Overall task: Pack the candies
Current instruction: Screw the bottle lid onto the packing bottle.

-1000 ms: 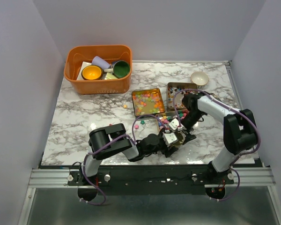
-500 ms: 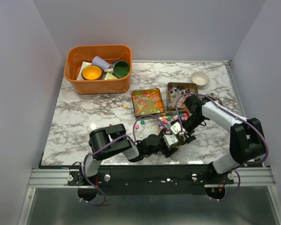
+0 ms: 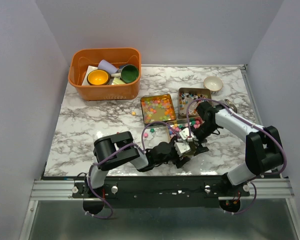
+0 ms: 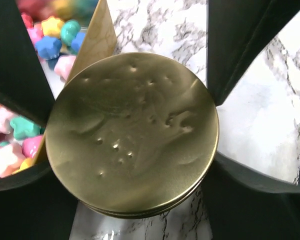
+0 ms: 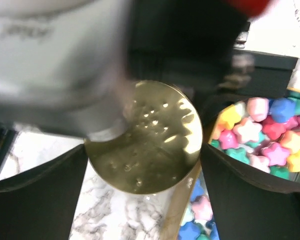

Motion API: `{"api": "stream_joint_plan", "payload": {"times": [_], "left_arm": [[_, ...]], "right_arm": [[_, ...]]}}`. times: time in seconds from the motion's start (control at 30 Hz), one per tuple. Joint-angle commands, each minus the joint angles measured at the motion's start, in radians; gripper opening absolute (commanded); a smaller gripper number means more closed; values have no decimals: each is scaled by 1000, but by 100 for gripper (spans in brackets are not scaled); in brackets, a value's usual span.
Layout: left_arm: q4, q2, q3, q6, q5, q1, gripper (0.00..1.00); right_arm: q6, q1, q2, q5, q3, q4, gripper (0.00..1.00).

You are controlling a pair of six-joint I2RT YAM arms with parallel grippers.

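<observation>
A gold round tin [image 4: 132, 132] with a dented lid sits just above the marble, beside the square tin of bright star candies [image 3: 176, 128]. My left gripper [image 4: 132, 167] is open around its sides from the near side. My right gripper [image 5: 144, 150] is open around the same gold tin [image 5: 145, 137] from the far side, with a finger on either side of its rim. Star candies show in the left wrist view [image 4: 45, 45] and in the right wrist view [image 5: 260, 135]. A tin of pastel candies [image 3: 157, 108] and a tin of red, white and dark candies [image 3: 192, 99] lie behind.
An orange basket [image 3: 105, 90] with cups and bowls stands at the back left. A small white bowl [image 3: 213, 83] is at the back right. Loose candies [image 3: 146, 134] lie on the marble left of the tins. Both arms cross at the front centre.
My right gripper has turned a little at the gold round tin. My left gripper has stayed in place around it.
</observation>
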State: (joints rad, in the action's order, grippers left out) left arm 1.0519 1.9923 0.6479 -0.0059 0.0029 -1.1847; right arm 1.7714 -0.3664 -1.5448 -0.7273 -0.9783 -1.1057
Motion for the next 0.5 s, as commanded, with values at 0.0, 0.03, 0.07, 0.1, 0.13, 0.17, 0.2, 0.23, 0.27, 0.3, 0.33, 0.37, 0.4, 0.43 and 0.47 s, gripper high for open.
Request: {"api": "stream_joint_plan", "payload": {"times": [0.0, 0.03, 0.07, 0.1, 0.13, 0.17, 0.2, 0.23, 0.27, 0.3, 0.33, 0.37, 0.4, 0.43, 0.47], "left_arm": [[-369, 40, -59, 87, 29, -12, 99], [-368, 36, -60, 89, 43, -18, 99], [-374, 30, -60, 87, 57, -19, 99], [-397, 11, -60, 86, 62, -20, 99], [-408, 0, -60, 93, 71, -20, 99], [-417, -10, -66, 96, 83, -20, 99], [-452, -32, -67, 96, 100, -21, 99], [-469, -42, -70, 95, 108, -21, 99], [-483, -56, -86, 95, 118, -20, 99], [-530, -96, -94, 92, 126, -20, 99], [-555, -119, -102, 90, 137, -20, 99], [-581, -145, -122, 90, 146, -18, 99], [-628, -198, -131, 80, 163, -19, 99], [-656, -223, -139, 70, 170, -18, 99], [-694, -245, -130, 35, 180, -16, 99]], "right_arm": [[-40, 36, -12, 13, -9, -9, 100], [-38, 49, -18, 6, -57, -52, 100], [-40, 70, -24, 3, -81, -78, 100], [-40, 81, -32, 8, -111, -103, 100], [-40, 90, -40, 14, -155, -150, 100], [-35, 115, -43, 20, -175, -167, 100], [-27, 128, -38, 20, -187, -181, 100], [-24, 145, -32, 20, -203, -192, 100], [-26, 174, -12, 25, -206, -192, 100], [-30, 187, -3, 28, -209, -192, 100], [-35, 201, 11, 32, -214, -195, 100], [-46, 228, 37, 32, -220, -192, 100], [-79, 242, 55, 29, -221, -187, 100], [-99, 254, 72, 25, -223, -175, 100], [-130, 277, 89, 22, -223, -157, 100]]}}
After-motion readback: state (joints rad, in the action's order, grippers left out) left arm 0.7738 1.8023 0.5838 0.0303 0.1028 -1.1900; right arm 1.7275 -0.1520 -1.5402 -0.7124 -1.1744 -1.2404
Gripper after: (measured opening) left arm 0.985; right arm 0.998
